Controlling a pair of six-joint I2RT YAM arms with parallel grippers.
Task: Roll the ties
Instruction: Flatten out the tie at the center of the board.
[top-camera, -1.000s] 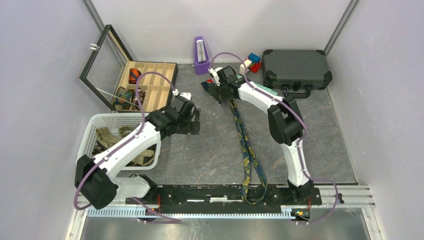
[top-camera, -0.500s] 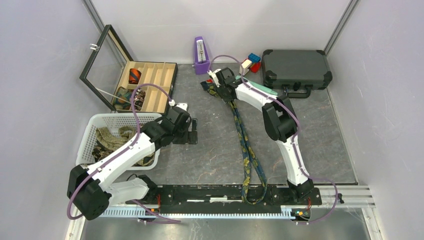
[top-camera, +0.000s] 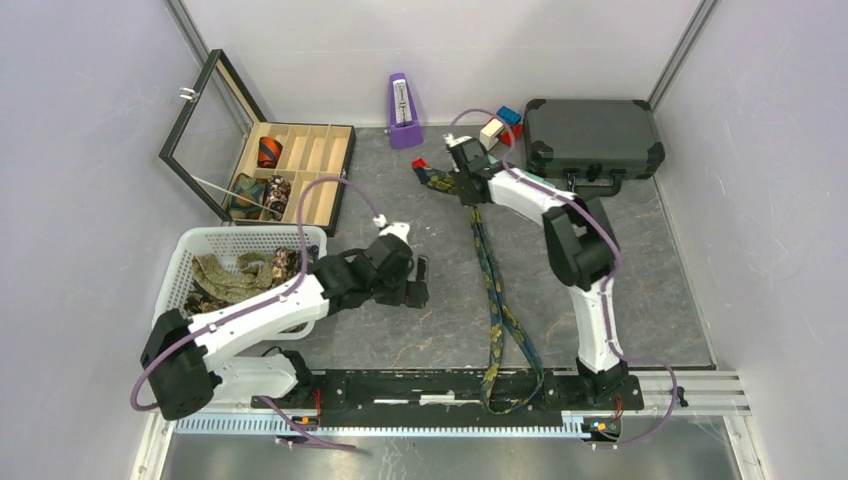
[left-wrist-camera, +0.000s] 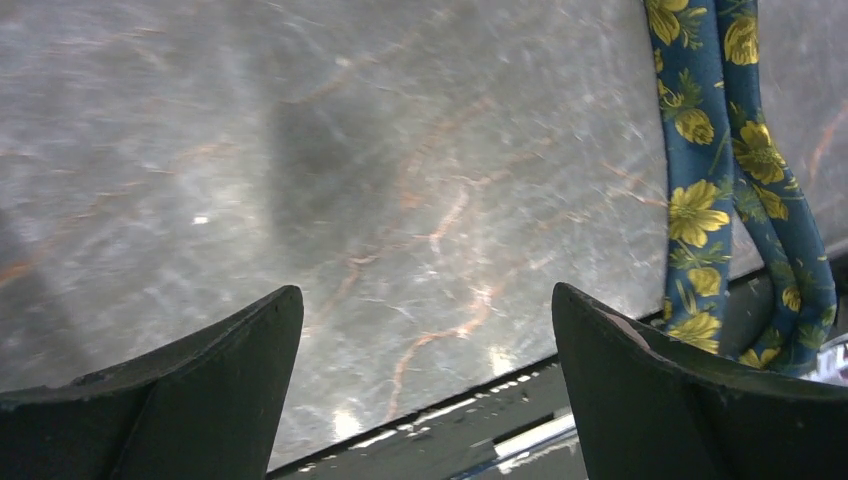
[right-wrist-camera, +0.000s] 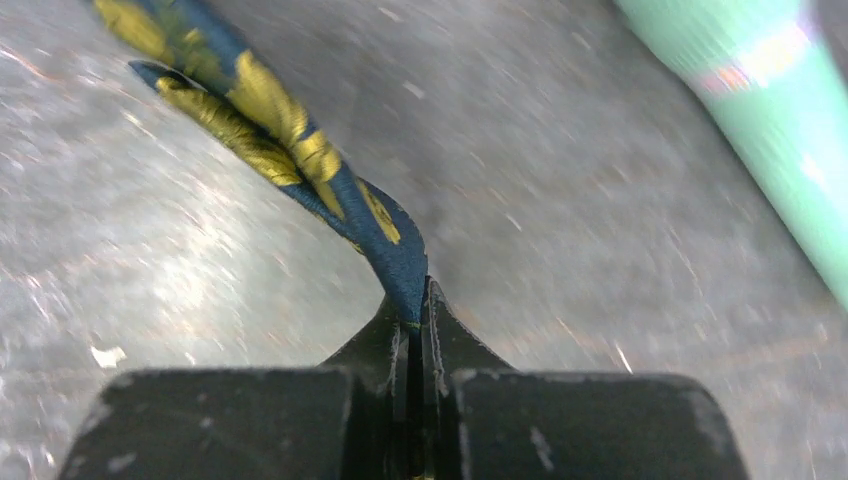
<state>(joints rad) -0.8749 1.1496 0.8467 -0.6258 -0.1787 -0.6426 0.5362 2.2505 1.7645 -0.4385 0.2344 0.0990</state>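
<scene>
Fabric of the navy, yellow-flowered tie (top-camera: 497, 300) lies doubled on the grey marbled worktop (top-camera: 420, 335). Its long axis runs from a fold draped over the near rail (top-camera: 400, 384) away toward the far side. At that far end the right hand (top-camera: 455, 182) is clamped on the tie short of its tip. The right wrist view shows the cloth pinched flat between closed jaws.

The left hand (top-camera: 418, 283) hangs wide apart and empty over bare worktop. It is to the left of the tie's middle stretch, near it but not touching.

Rolling would likely start at the held part and travel back along that axis, with the left hand better placed to steady the middle.

Further out, a white basket (top-camera: 190, 262) of loose ties (top-camera: 235, 275) sits at the left and a wooden box (top-camera: 335, 160) with rolled coils (top-camera: 268, 152) beyond it. A black case (top-camera: 592, 138) lies far right, and a teal tool (right-wrist-camera: 760, 120) lies just beside the right hand.
</scene>
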